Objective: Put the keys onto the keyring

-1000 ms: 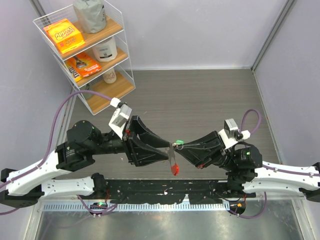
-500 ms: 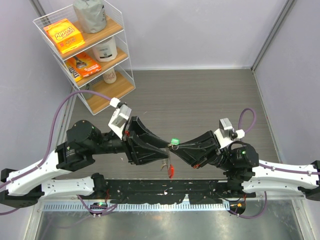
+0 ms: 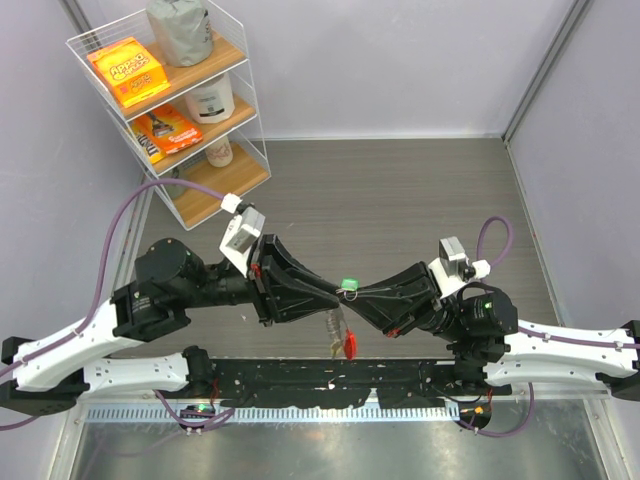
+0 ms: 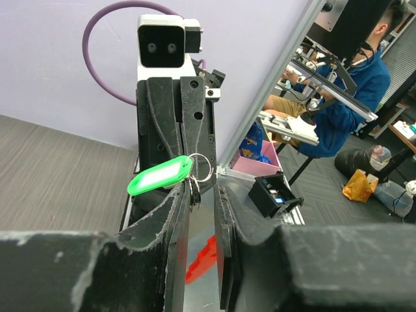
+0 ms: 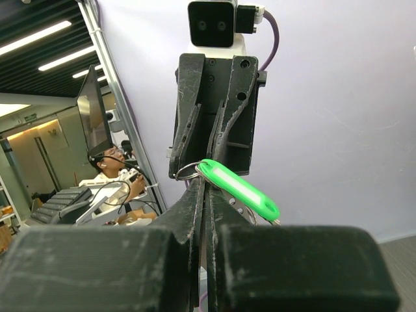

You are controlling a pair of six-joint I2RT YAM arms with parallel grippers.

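Note:
Both arms meet tip to tip above the table. My right gripper (image 3: 352, 297) (image 5: 207, 185) is shut, pinching the silver split ring (image 5: 187, 171) of the green-headed key (image 3: 348, 284) (image 5: 237, 188) (image 4: 161, 175). Facing it, my left gripper (image 3: 333, 297) (image 4: 203, 192) has its jaws a narrow gap apart, with small metal pieces hanging just at its left fingertip. The keyring's red loop (image 3: 349, 343) (image 4: 201, 259) dangles on silvery chain (image 3: 333, 325) below the meeting point and shows through the left jaws' gap.
A white wire shelf rack (image 3: 165, 100) with boxes and jars stands at the back left. A black rail (image 3: 330, 385) runs along the near edge between the arm bases. Metal frame posts border the grey table.
The left jaws have narrowed. The right gripper moved a little left toward it. The red loop swung slightly under them.

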